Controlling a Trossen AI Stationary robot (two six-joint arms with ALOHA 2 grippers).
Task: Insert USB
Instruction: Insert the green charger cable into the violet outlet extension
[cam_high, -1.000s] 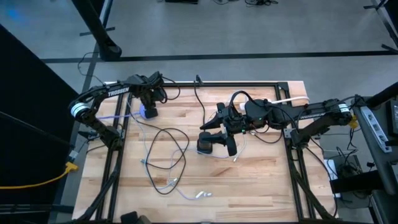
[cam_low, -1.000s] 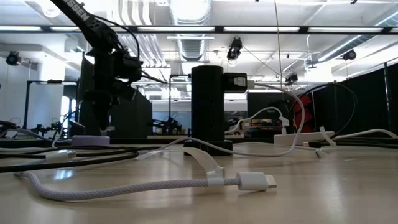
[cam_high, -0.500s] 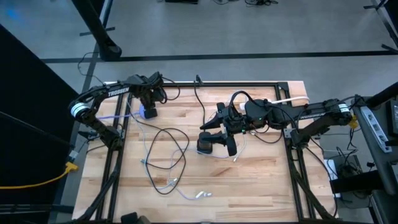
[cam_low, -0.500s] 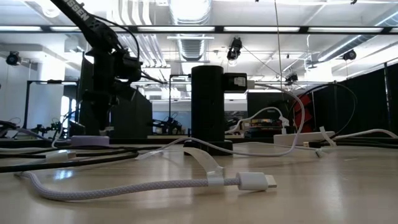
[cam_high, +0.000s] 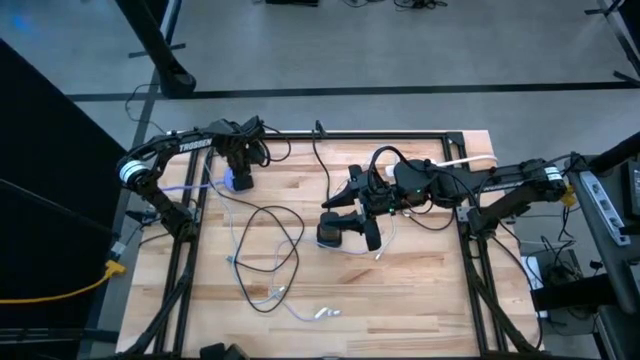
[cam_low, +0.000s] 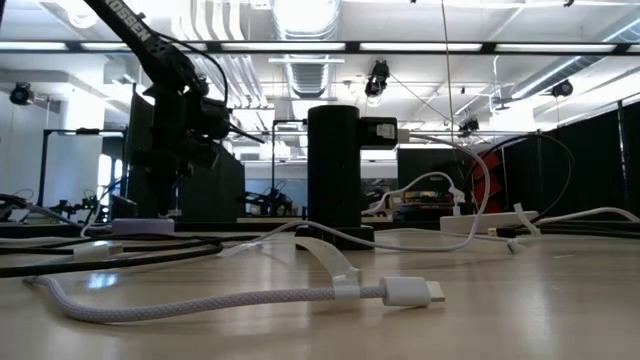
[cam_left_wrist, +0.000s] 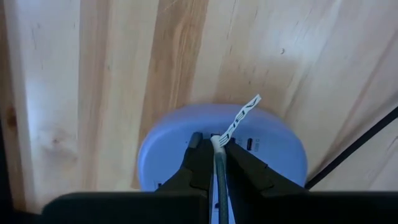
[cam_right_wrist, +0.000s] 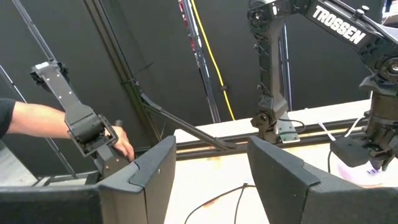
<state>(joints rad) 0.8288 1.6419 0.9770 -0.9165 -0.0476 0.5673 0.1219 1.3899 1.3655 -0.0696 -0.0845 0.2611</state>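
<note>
A lavender oval hub lies flat at the table's far left; it also shows in the low view and the left wrist view. My left gripper points down right over it, shut on a thin white cable with a printed white tag. My right gripper hangs open at mid-table next to an upright black cylinder and touches nothing. A white braided cable with a free plug lies near the front edge. My left gripper pinches the white cable at its plug end between both fingers, coming from above and pointing down. The cable runs back along the fingers. Its tip meets the hub's top face; the fingertips hide whether it sits in a port.
Loose black and white cables loop over the table's left half, and more white plugs lie near the front edge. A white power strip sits at the far right corner. A person's hand grips a handle beyond the table.
My left arm's upper links have swung a little toward the far edge, while its gripper has stayed shut over the hub.
</note>
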